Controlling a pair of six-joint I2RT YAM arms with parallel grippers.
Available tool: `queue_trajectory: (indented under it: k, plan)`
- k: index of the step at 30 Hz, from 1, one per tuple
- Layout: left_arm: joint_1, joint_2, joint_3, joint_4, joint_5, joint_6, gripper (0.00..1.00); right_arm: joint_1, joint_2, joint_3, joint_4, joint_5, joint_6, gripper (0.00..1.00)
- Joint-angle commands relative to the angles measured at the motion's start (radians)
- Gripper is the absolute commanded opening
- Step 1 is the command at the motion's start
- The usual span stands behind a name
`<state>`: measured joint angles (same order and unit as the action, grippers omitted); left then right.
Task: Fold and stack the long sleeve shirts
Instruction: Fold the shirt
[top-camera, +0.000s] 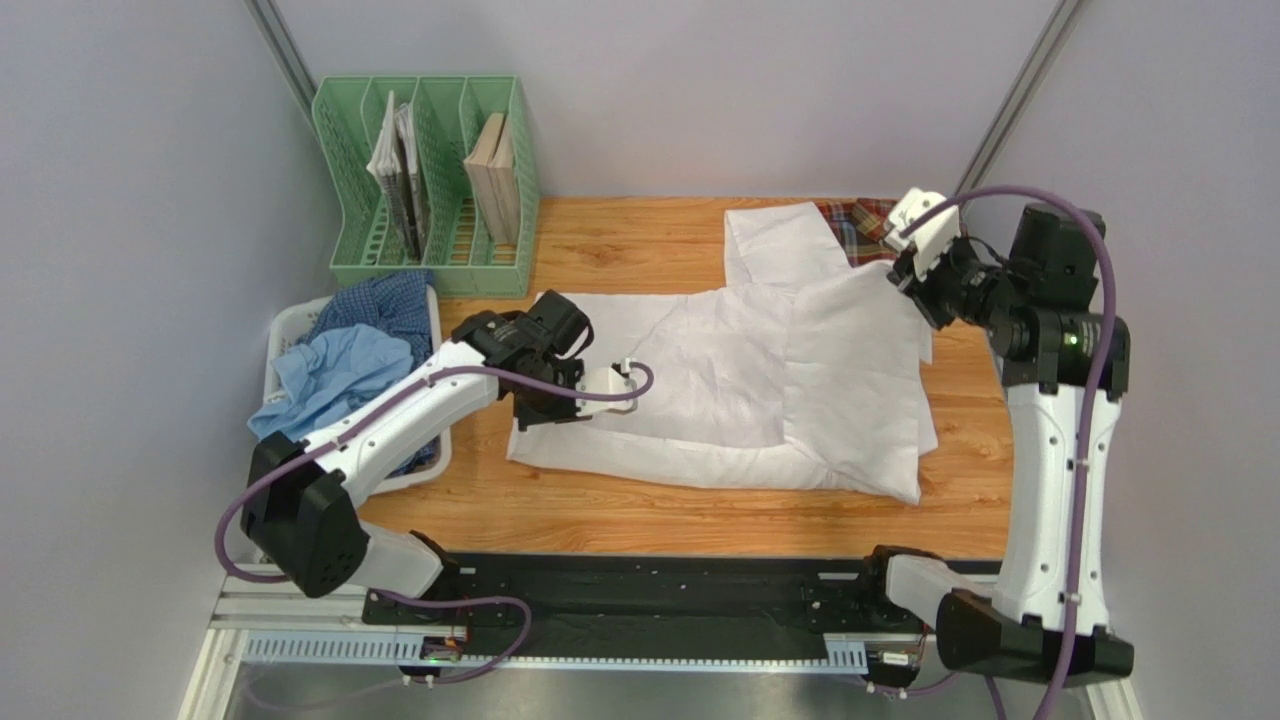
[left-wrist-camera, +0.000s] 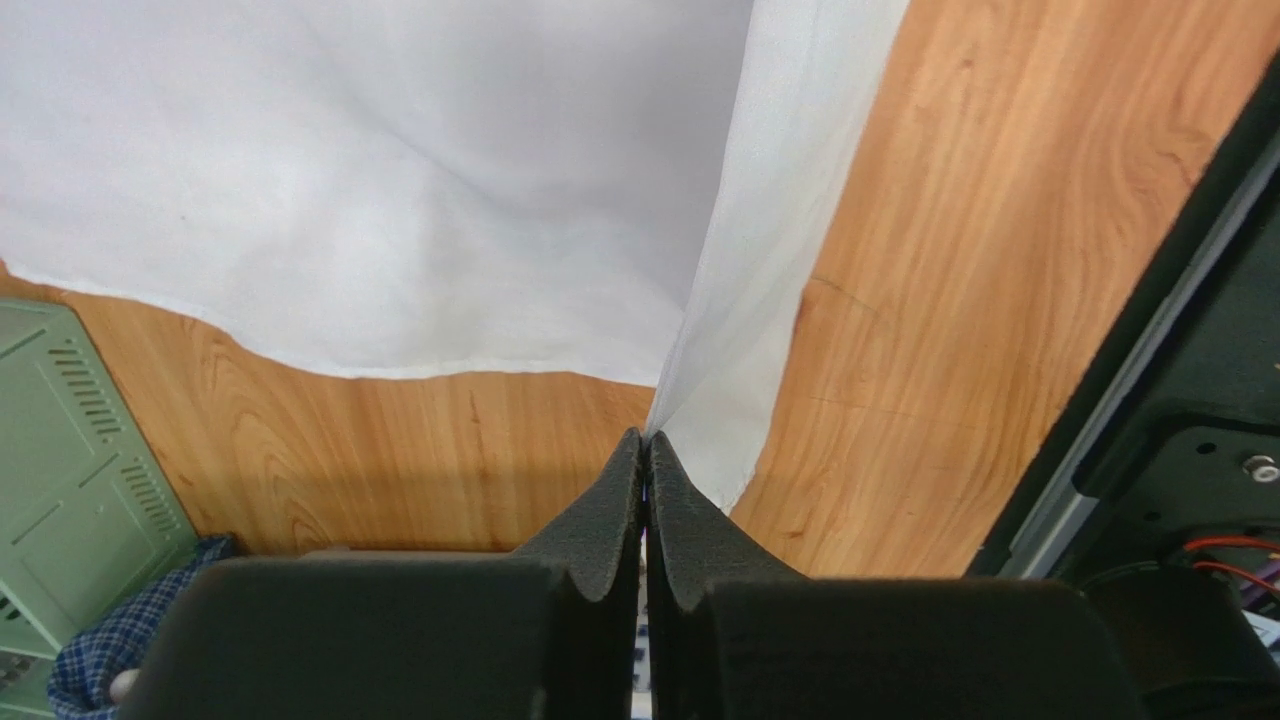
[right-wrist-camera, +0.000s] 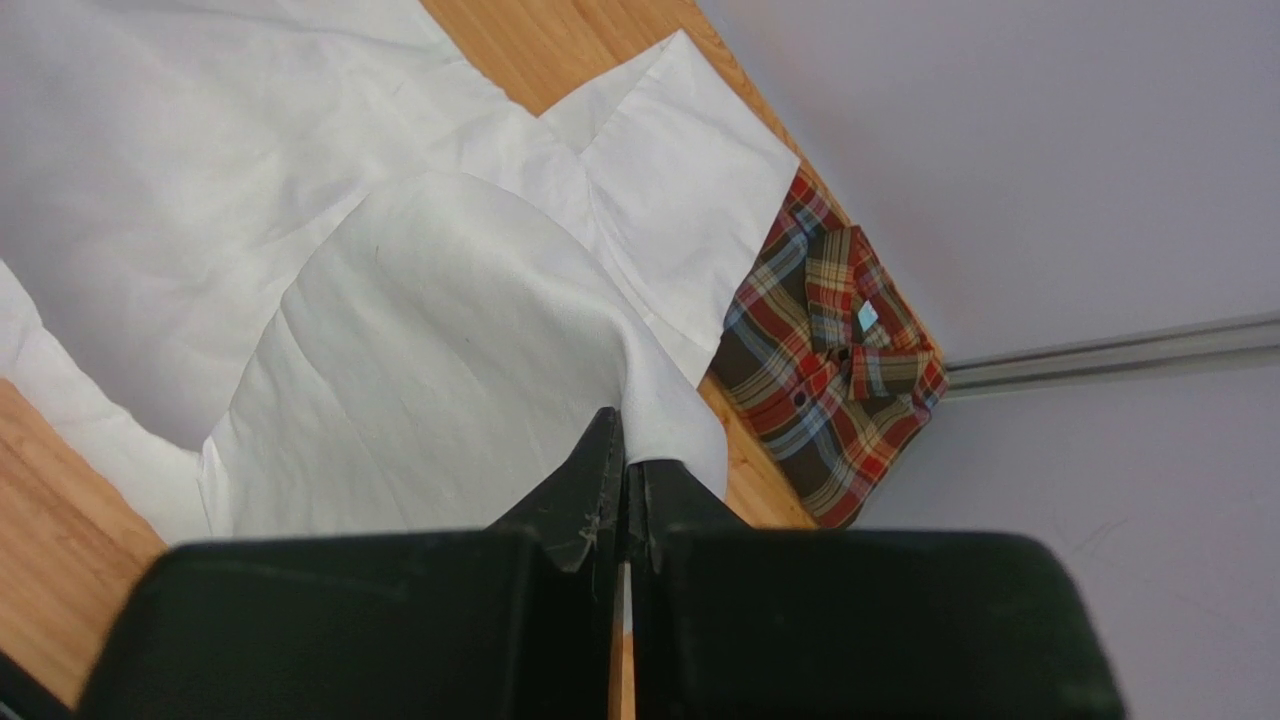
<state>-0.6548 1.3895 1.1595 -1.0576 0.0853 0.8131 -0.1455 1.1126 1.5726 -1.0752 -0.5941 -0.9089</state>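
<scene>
My left gripper (left-wrist-camera: 646, 438): pads pressed together on an edge of the white shirt (top-camera: 751, 375), the cloth rising taut into my tips. My right gripper (right-wrist-camera: 621, 450): likewise closed, pinching a raised peak of the same shirt at its far right side. I hold both ends so, I judge, to lift them together and carry a fold across; that fold is not yet finished. Shirt itself: spread over the middle of the table (top-camera: 646, 518), one panel lapped over the body. Plaid shirt (right-wrist-camera: 827, 338): folded, far right corner, against the white cloth's edge, likely the base of the stack. Basket (top-camera: 296, 320), left side: light blue shirt (top-camera: 338, 375) and dark checked shirt (top-camera: 388, 300), crumpled, awaiting folding. Rack (top-camera: 349, 180), green, behind the basket: booklets (top-camera: 398, 165) upright in its slots.
</scene>
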Motion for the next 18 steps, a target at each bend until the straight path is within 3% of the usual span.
queue_trajectory:
  k: [1,11,18]
  plan:
    - [0.061,0.071,0.080,0.028,0.034,0.049,0.00,0.003,0.122,0.082,0.162,-0.099,-0.004,0.00]
    - [0.135,0.184,0.088,0.080,0.048,0.037,0.00,0.060,0.273,0.038,0.293,-0.105,-0.041,0.00]
    - [0.142,0.258,0.051,0.149,0.041,-0.008,0.00,0.066,0.250,-0.132,0.348,-0.072,-0.084,0.00]
